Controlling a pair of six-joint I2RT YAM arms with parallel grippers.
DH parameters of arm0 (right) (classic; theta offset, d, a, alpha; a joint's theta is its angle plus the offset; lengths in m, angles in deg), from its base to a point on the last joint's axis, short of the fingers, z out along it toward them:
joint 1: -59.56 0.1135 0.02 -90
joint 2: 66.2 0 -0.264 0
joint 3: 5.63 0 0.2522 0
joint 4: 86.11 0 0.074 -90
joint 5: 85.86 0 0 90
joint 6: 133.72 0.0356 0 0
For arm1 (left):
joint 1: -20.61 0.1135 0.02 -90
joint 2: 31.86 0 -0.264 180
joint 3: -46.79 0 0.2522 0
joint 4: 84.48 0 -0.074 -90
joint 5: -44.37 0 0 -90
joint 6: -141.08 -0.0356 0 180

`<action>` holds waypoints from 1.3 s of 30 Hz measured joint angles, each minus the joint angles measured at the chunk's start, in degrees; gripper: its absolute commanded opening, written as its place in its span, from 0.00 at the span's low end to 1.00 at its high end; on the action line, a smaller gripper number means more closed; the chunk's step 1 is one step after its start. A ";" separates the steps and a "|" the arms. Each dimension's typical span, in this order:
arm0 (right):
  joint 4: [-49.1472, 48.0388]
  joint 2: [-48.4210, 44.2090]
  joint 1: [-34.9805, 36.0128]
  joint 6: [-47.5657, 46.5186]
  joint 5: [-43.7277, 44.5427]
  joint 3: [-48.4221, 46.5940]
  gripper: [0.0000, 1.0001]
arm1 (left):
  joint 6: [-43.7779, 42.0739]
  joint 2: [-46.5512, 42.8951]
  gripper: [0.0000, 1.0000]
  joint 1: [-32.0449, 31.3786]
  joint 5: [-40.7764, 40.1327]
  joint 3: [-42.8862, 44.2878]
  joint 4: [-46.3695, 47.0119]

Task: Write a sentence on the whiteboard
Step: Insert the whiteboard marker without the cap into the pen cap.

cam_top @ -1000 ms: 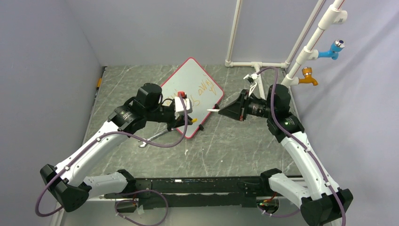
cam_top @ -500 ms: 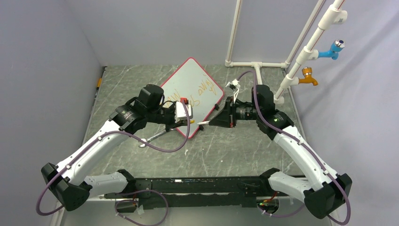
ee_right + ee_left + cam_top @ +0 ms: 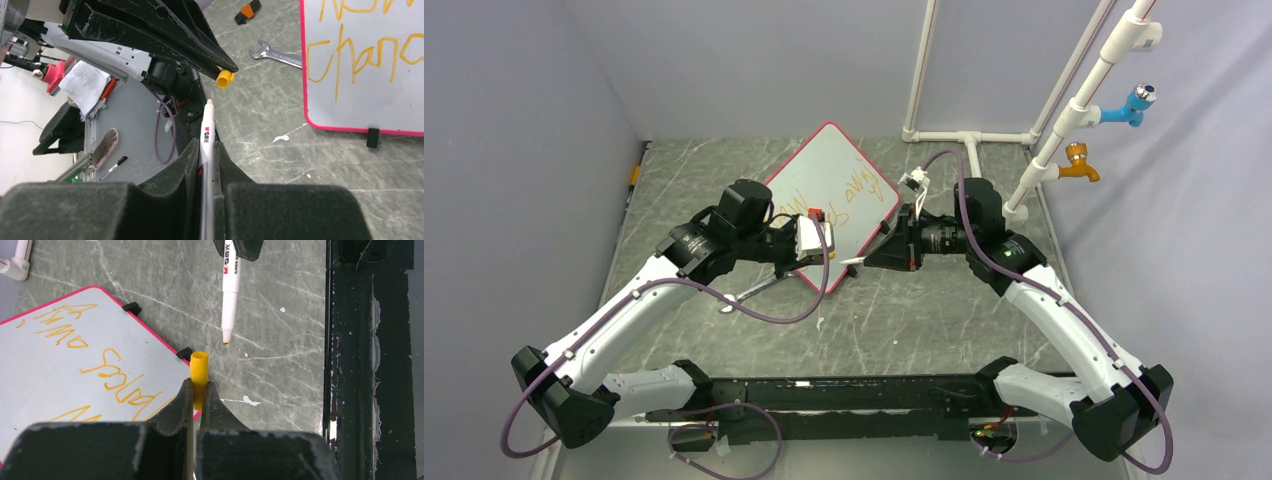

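Observation:
The whiteboard (image 3: pixel 829 195) lies tilted on the table, red-framed, with the sentence (image 3: pixel 854 192) in orange handwriting on it; both show in the left wrist view (image 3: pixel 60 370) and the right wrist view (image 3: pixel 365 65). My left gripper (image 3: pixel 826 258) is shut on a yellow marker cap (image 3: pixel 198 372) just off the board's near corner. My right gripper (image 3: pixel 886 255) is shut on a white marker (image 3: pixel 207 135) whose bare tip (image 3: pixel 226 337) points at the cap from a short gap away.
A steel wrench (image 3: pixel 754 292) lies on the table under the left arm, also in the right wrist view (image 3: pixel 275 52). White PVC pipes (image 3: pixel 969 135) with blue and orange taps stand at the back right. Small black feet (image 3: pixel 372 137) stick out of the board's frame.
My right gripper has moved slightly left and toward me with the marker, to close in front of the cap. My left gripper has shifted slightly toward me.

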 measured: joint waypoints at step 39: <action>-1.25 1.68 1.66 -0.09 2.89 -0.22 0.00 | -0.20 0.63 0.00 -1.11 -1.16 -0.02 -1.33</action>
